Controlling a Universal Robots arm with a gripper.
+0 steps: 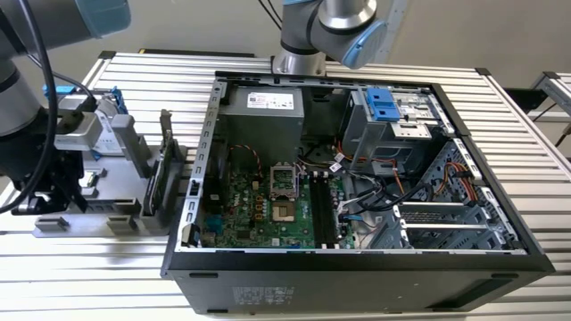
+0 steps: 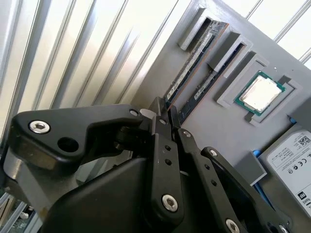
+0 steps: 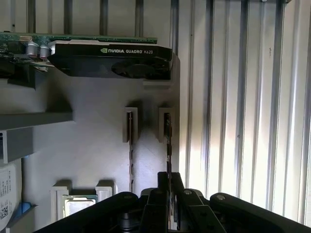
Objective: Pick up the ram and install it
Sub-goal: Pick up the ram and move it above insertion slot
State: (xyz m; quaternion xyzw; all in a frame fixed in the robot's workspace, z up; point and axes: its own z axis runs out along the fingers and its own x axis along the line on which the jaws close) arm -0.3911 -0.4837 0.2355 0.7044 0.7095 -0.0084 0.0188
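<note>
Tool: gripper [image 3: 168,180] [image 2: 165,109] pinched on the ram's upper edge, in both wrist views.
Board: ram [image 3: 168,141] [image 2: 194,60] stands on edge in the grey tray [image 3: 97,136] [image 2: 214,131] slot nearest the slatted table; second stick [image 3: 130,155] [image 2: 214,77] just beside.
Print: white lettering on graphics card [image 3: 112,60]; pale labels on hard drive [image 2: 291,155].
Second wrist view: CPU chip [image 2: 262,93].
Exterior view: open computer case [image 1: 357,167], right of the tray.

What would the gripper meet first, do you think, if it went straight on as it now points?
Probably the ram standing on edge in the holder; the gripper sits right over it, depth unclear.
</note>
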